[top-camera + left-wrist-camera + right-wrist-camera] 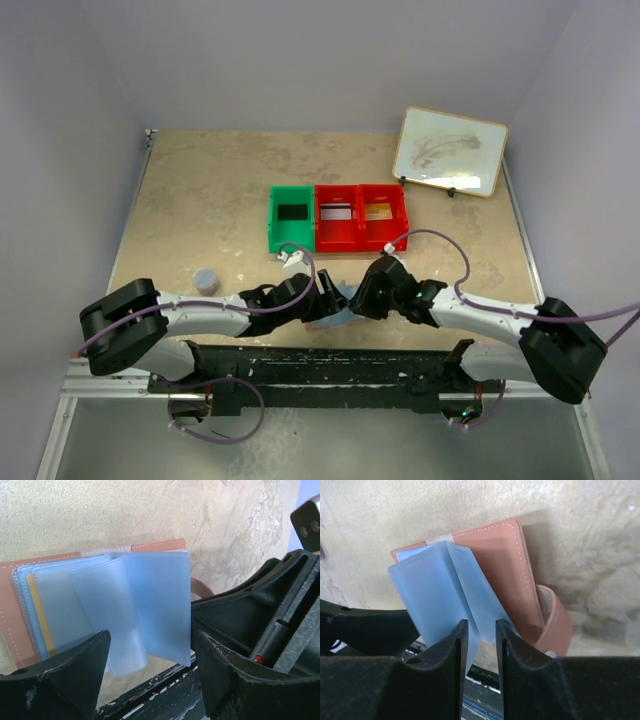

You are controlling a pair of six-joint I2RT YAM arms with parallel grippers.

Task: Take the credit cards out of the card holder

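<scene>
The card holder lies open at the table's near edge between both grippers. In the left wrist view its tan-pink cover is spread flat and its pale blue sleeves fan upward. A gold-yellow credit card shows through the leftmost sleeve. My left gripper is open wide, with the sleeves' lower edges between its fingers. My right gripper has its jaws a narrow gap apart, and one leaf of the blue sleeves hangs into that gap. The cover and its strap lie just beyond.
At the back stand a green bin with a black card, and two red bins with a white-grey card and a gold card. A framed whiteboard leans at the back right. A small grey cup stands left.
</scene>
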